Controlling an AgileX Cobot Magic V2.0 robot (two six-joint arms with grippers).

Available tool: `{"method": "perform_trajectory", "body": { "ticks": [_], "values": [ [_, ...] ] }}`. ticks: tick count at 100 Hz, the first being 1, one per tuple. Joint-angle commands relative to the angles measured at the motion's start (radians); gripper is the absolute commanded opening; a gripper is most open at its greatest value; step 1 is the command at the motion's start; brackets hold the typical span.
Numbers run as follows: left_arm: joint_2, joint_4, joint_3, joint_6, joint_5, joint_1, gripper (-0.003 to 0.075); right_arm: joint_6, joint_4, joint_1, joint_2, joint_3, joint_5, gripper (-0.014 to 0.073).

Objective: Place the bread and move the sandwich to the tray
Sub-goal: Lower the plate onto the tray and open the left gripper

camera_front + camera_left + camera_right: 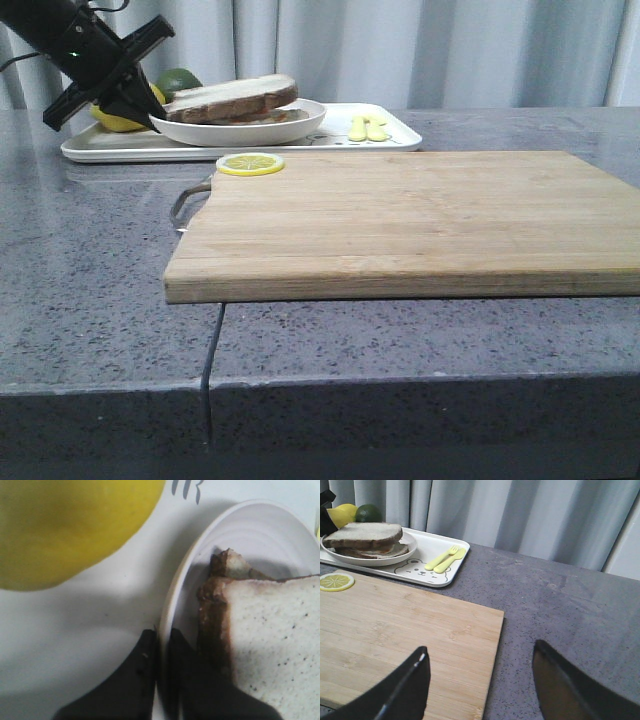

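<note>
Left gripper (pixel 161 652) pinched narrow on rim of plate (pixel 175 595), sandwich (pixel 232 99) inside, 2 slices stacked, plate already over tray (pixel 120 148). Risk: abrupt release tipping plate, top bread (pixel 272 640) sliding, lemon (pixel 65 525) nudged. Right gripper (pixel 480 680) spread wide, empty, over cutting board (pixel 405 625).

Egg hidden under top slice of sandwich (pixel 367 539). Lemon (pixel 65 525) beside left end effector (pixel 161 647) blurred, cut off by frame edge.
</note>
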Motion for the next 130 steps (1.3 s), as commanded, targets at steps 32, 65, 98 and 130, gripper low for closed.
{"method": "perform_trajectory", "body": {
  "ticks": [32, 65, 98, 130],
  "values": [
    [-0.068, -0.064, -0.04, -0.013, -0.086, -0.006, -0.002, -0.001, -0.002, -0.008, 0.007, -0.024, -0.086, 0.0458],
    [-0.068, -0.064, -0.04, -0.011, -0.084, -0.008, -0.0019, -0.001, -0.002, -0.008, 0.007, -0.024, -0.086, 0.0458],
    [-0.068, -0.026, -0.04, -0.011, -0.022, -0.006, 0.0022, -0.001, -0.002, -0.008, 0.007, -0.024, -0.087, 0.0458],
    [-0.068, -0.026, -0.04, -0.036, -0.007, -0.004, 0.0214, -0.001, -0.002, -0.008, 0.007, -0.024, -0.087, 0.0458]
  ]
}}
